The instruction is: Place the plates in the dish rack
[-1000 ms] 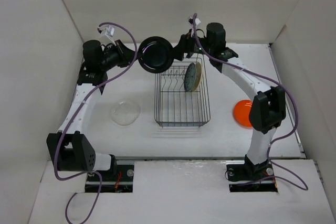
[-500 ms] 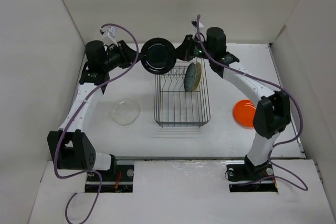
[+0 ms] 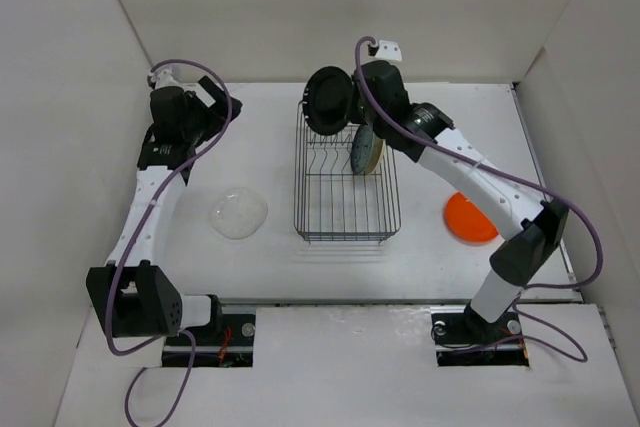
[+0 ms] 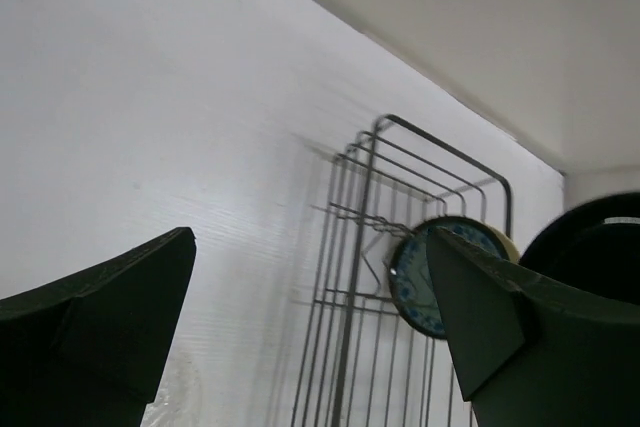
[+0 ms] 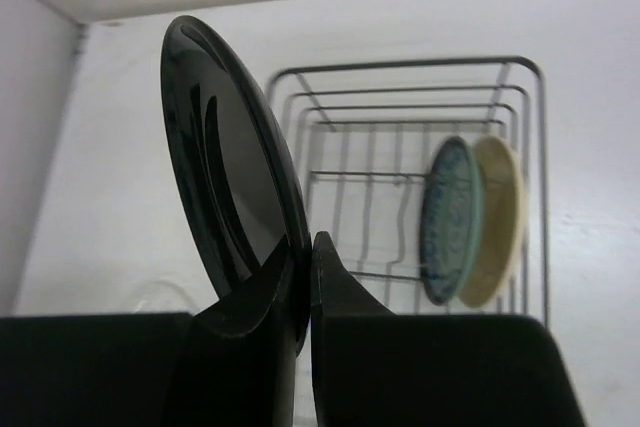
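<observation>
R tool (image 5: 303, 252): jaws closed tight on lower rim of black plate (image 5: 225, 177), plate held on edge, slightly tilted. In top view the black plate sits over the far-left corner of the dish rack (image 3: 346, 239), clear of the table (image 3: 250, 157); contact w/ rack wires cannot be told. L tool (image 4: 310, 247): jaws spread wide, nothing between them, positioned far-left of the table, well apart from the rack, pointing toward it. Rack contents: teal patterned plate (image 5: 450, 217) and cream plate (image 5: 500, 217) standing upright side by side in prongs at far-right end, faces nearly touching. Clear glass plate (image 3: 238, 213) flat on table, left of rack. Orange plate (image 3: 468, 217) flat on table, right of rack, partly hidden by R arm. Rest of rack prongs unoccupied.
</observation>
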### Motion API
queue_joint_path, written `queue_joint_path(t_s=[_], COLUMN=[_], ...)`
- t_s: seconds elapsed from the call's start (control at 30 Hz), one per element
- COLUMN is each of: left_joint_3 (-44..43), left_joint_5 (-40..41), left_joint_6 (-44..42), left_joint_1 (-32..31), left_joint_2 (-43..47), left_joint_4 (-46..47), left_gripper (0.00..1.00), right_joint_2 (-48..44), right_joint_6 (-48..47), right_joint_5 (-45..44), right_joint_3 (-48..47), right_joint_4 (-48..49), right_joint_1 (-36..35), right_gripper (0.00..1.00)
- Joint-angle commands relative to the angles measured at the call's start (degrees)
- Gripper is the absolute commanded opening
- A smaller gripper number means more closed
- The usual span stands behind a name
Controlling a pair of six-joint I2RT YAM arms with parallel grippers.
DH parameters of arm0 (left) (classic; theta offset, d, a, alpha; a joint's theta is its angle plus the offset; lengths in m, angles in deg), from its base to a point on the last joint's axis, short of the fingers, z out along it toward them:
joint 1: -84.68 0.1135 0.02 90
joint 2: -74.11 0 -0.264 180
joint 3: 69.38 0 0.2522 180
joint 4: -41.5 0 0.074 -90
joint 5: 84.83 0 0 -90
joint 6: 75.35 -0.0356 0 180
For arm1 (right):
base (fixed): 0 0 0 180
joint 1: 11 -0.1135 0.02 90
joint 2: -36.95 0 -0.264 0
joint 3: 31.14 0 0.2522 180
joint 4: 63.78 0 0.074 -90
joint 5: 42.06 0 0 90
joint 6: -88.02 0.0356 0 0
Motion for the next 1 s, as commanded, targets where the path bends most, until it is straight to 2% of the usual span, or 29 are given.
queue_joint_path(t_s=[0.0,0.13,0.27,0.4,0.97], left_joint_3=[-3.2,-6.3,-8.4,-10.1,-11.2], left_joint_5=[14.4,19.9,20.6,20.6,23.4], left_joint_6=[2.2,2.8,2.8,1.6,1.6], left_joint_1=[1.9,1.9,1.9,1.9,1.9], left_joint_2=[2.3,0.9,-1.4,-2.8,-2.8], left_joint_4=[-6.2,-13.0,-15.5,-16.7,-18.9], left_gripper=[1.00,1.00,1.00,1.00,1.00], right_joint_2=[3.7,7.6,13.0,17.4,23.6], right_joint_6=[3.3,5.3,7.3,9.1,12.0], right_joint_5=[-15.2,-19.1,-20.1,-20.7,-20.7], right_joint_3=[-4.0,-8.1,-15.5,-18.1,-19.0], right_joint_4=[-9.6,-13.3,-18.2,-19.4,-21.3], right_joint_1=[-0.4,-0.4,-0.9,-2.1,-3.9], right_gripper=[0.00,0.00,0.00,0.00,0.00])
